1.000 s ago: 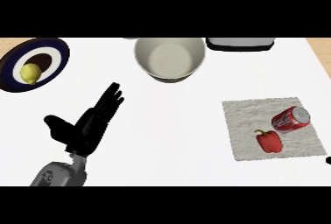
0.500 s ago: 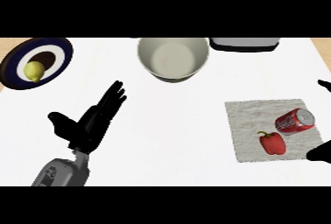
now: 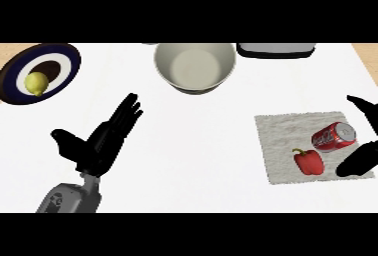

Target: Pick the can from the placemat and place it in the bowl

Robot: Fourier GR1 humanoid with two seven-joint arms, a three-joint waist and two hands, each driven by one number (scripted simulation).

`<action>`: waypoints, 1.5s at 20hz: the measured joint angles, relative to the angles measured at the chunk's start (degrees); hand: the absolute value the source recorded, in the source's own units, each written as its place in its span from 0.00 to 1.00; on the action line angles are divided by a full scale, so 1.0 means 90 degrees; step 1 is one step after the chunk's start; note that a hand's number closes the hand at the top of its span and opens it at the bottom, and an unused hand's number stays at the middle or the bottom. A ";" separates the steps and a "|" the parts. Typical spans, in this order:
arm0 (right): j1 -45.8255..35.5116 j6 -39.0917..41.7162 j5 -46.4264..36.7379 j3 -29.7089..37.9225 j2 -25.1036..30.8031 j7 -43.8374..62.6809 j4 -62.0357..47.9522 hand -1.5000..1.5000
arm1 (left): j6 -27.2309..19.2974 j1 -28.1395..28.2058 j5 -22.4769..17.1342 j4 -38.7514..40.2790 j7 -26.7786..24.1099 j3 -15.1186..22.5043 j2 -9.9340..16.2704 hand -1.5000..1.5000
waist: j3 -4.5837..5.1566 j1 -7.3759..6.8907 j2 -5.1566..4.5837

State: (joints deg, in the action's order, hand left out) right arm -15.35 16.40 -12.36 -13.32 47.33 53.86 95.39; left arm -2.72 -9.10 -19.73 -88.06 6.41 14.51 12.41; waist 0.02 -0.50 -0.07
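At the far left we see the plate (image 3: 63,59) with a lemon (image 3: 35,83) on it, cut by the tabletop's (image 3: 199,150) left edge and sitting where it sat half a second ago. Below it our left robot hand (image 3: 100,142) rests open, fingers straight and pointing up and to the right, its pose unchanged from the earlier frame. Between this hand and the placemat (image 3: 284,150) lies a wide bare stretch of white tabletop, the freest room in view. The bowl (image 3: 196,65) stands at the top centre, close to the far edge, with a dark-and-white object (image 3: 275,49) just to its right, partly cut off at the top. On the placemat the can (image 3: 333,137) stands upright, near the mat's right border, and a red pepper (image 3: 308,161) lies just below and left of it. The main change is at the right edge: our right robot hand (image 3: 358,160) has come further into view than before. One dark part now overlaps the mat's lower right corner just beside the can, and another part shows above it at the edge. It spreads open on either side of the can and grips nothing; we cannot tell if it touches the can.
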 measured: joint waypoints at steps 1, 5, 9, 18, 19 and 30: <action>-0.0022 0.0073 -0.0036 0.0017 -0.0052 -0.0048 -0.0139 0.00 | -0.0047 -0.0033 0.0056 -0.0005 0.0042 0.0012 -0.0059 0.50 | -0.0001 0.0005 0.0001; 0.0034 0.0296 -0.0292 0.0082 -0.0301 -0.0141 -0.0299 0.00 | 0.0077 0.0194 0.0166 -0.0036 -0.0088 -0.0038 -0.0142 0.50 | -0.0003 0.0026 0.0005; 0.0021 0.0489 -0.0710 0.0217 -0.0571 -0.0485 -0.0646 0.00 | 0.0130 0.0176 0.0271 -0.0042 0.0009 -0.0175 -0.0233 0.50 | -0.0002 0.0033 0.0007; -0.0040 0.0678 -0.1738 0.0487 -0.1307 -0.0768 -0.1093 0.00 | 0.0313 0.0109 0.0494 -0.0091 0.0218 -0.0416 -0.0463 0.50 | -0.0003 0.0043 0.0009; -0.0019 0.0606 -0.1884 0.0467 -0.1421 -0.0799 -0.1154 0.00 | 0.0313 0.0042 0.0547 -0.0028 0.0216 -0.0437 -0.0498 0.50 | -0.0002 0.0045 0.0009; -0.0030 0.0473 -0.2744 0.0982 -0.1926 -0.1487 -0.1787 0.00 | 0.0658 0.0268 0.0688 -0.0073 0.0150 -0.0671 -0.0666 0.50 | 0.0003 0.0044 0.0011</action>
State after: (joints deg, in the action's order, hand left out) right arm -15.62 20.66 -37.06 -4.48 29.99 40.47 79.30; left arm 3.20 -6.69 -13.54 -88.72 7.75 8.47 6.41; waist 0.05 -0.11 0.03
